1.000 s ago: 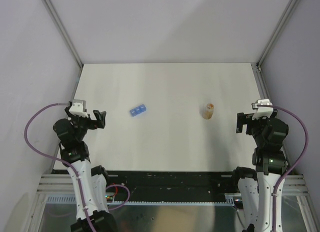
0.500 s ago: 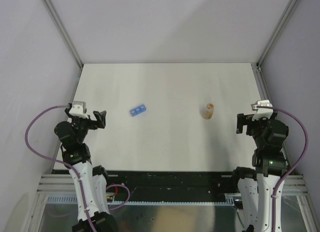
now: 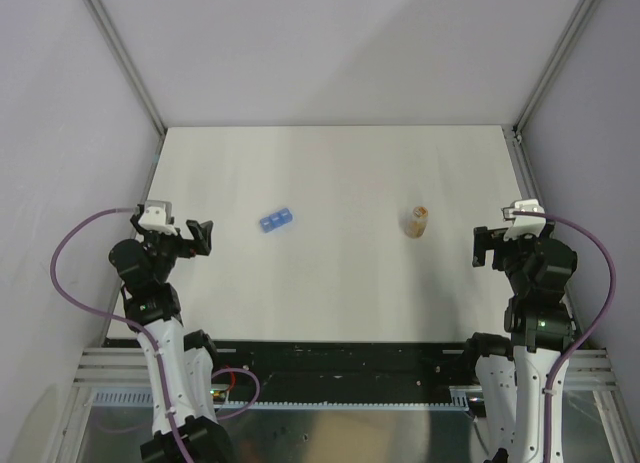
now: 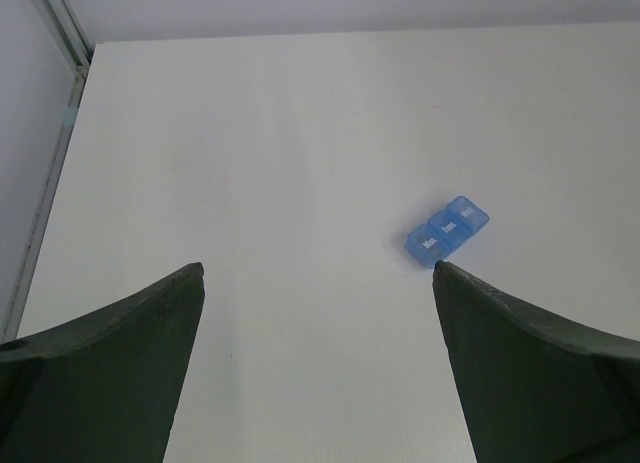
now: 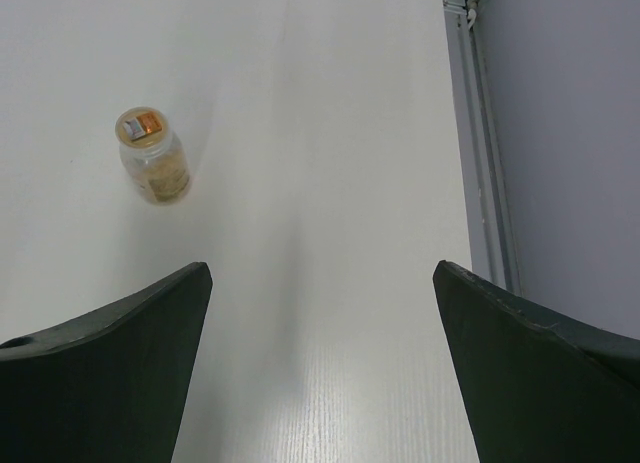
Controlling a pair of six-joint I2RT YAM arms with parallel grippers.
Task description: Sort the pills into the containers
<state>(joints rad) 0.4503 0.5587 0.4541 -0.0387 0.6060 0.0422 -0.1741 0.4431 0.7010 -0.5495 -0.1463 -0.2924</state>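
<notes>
Your left gripper (image 3: 203,233) hangs spread wide and empty at the left edge of the top view, and your right gripper (image 3: 481,245) hangs the same way at the right edge. The light-blue pill box (image 3: 277,220) lies left of centre. The amber bottle (image 3: 417,221) stands upright right of centre.

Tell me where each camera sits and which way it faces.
Top external: above and behind the arms, looking down on the table; both arms show, left gripper and right gripper open.
Left wrist: on the left arm, looking forward at the pill box; its two fingers frame the bottom.
Right wrist: on the right arm, looking forward at the bottle; its fingers show likewise.
Shared: the top view also shows the pill box and the bottle.
</notes>
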